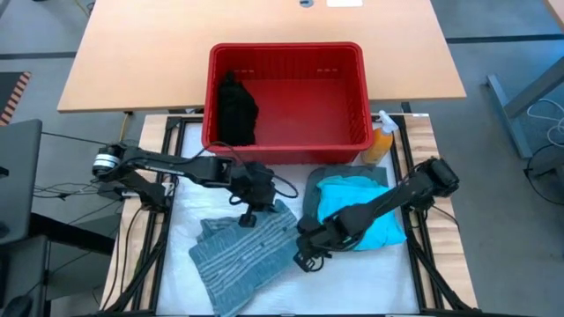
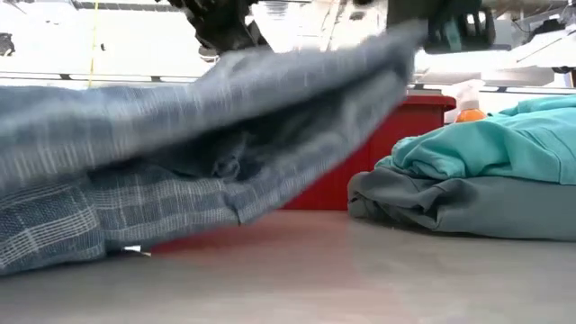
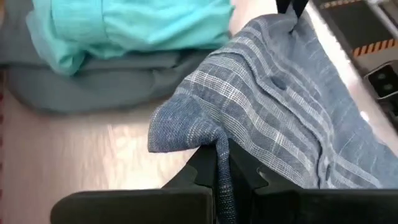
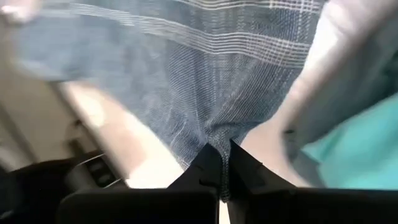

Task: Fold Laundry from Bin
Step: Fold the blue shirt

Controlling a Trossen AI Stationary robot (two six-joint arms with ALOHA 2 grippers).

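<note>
Both arms reach inward over the worktop (image 1: 189,286). The left hand (image 1: 248,217) is pinched tight on a fold of the blue-grey striped cloth (image 1: 242,255) near its far edge; the right hand (image 1: 306,255) is clamped on the same cloth at its right edge. The cloth hangs lifted between them, its near part lying on the worktop, crumpled and partly doubled over. Just to its right sit a bright teal garment (image 1: 357,211) stacked on a grey-green one (image 2: 468,202). The red bin (image 1: 286,88) stands beyond, with a black garment (image 1: 236,110) in its left end. Only the wrist views show cloth squeezed between the fingers (image 3: 202,171); only the low view shows the cloth raised.
</note>
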